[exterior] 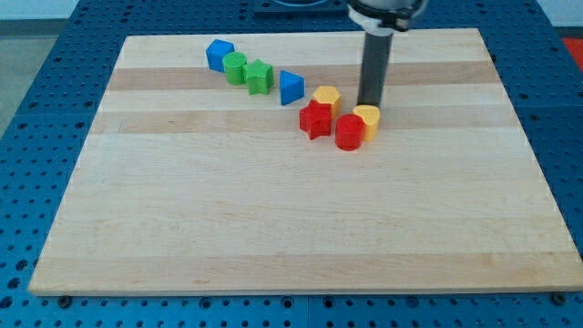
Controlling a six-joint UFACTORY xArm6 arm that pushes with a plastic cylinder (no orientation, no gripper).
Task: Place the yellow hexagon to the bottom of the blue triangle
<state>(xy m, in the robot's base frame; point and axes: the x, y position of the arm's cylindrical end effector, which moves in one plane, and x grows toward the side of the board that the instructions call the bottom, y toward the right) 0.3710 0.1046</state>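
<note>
The yellow hexagon [326, 97] lies on the wooden board, just to the right of the blue triangle [291, 87] and touching the top right of the red star [316, 119]. My tip [370, 105] stands to the right of the yellow hexagon, a small gap away, right behind a second yellow block [368, 120]. A red cylinder [349, 132] sits against that yellow block's left side.
A blue block [219, 55], a green cylinder [236, 67] and a green star [259, 76] form a diagonal row to the upper left of the blue triangle. The wooden board [291, 228] lies on a blue perforated table.
</note>
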